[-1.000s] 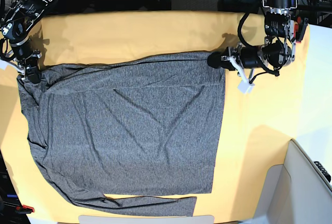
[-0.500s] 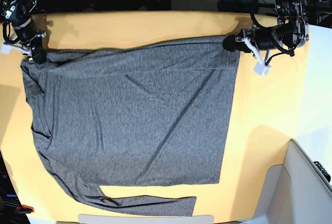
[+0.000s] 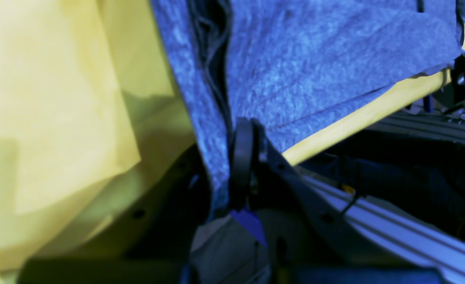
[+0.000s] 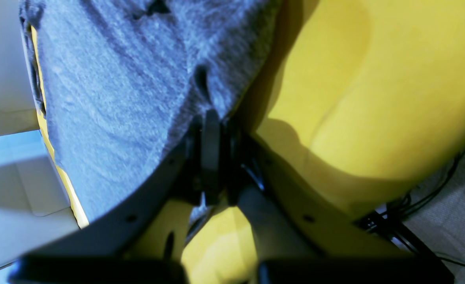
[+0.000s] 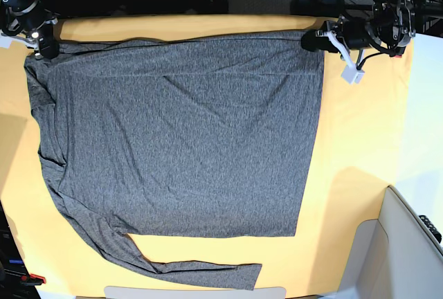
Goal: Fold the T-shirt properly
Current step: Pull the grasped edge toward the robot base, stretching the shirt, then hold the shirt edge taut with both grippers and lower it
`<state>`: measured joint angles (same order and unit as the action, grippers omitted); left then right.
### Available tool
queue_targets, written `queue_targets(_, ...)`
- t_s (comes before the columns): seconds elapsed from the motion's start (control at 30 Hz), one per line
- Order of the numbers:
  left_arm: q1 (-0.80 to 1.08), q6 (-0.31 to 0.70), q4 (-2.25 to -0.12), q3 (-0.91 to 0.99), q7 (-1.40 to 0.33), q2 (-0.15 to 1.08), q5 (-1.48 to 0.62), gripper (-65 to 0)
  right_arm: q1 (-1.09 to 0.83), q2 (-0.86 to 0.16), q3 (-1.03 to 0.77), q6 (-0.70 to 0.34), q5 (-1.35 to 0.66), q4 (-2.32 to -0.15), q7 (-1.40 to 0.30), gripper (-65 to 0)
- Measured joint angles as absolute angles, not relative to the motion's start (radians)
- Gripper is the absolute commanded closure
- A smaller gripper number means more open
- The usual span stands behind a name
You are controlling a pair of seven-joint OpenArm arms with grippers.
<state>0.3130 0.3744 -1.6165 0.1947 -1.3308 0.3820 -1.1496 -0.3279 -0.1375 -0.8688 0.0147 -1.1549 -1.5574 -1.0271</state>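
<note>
At far edge—both tools (image 5: 311, 40) (image 5: 47, 50) clamp (tight) T-shirt (image 5: 180, 140).

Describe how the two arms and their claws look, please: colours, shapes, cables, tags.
Both arms are black, built of round motor housings with silver parts. The left claw has a white bracket, a dangling white tag, looping black cables and a red detail. The right claw is black, with a white tag beside it. Up close, the fingers are dark, flat and curved.

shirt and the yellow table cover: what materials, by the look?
Shirt: thin heathered grey knit, matte; speckled weave, soft creases, and it drapes limply. Yellow cover: looks like smooth matte cloth or paper sheeting, with broad folds showing in the wrist views; hard to say which.
</note>
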Motion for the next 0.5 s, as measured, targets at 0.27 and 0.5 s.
queue_targets(0.27, 0.327, 0.375, -1.617, 0.195, -1.320, 0.380, -1.156, -0.5, -0.359, -0.189, -0.864, 0.019, -1.158, -1.555, -1.044, 0.0)
queue_targets(0.5, 0.326, 0.374, -1.617, 0.195, -1.320, 0.381, -1.156, -0.5, -0.355, -0.219, -0.866, 0.027, -1.139, -1.554, -1.109, 0.0)
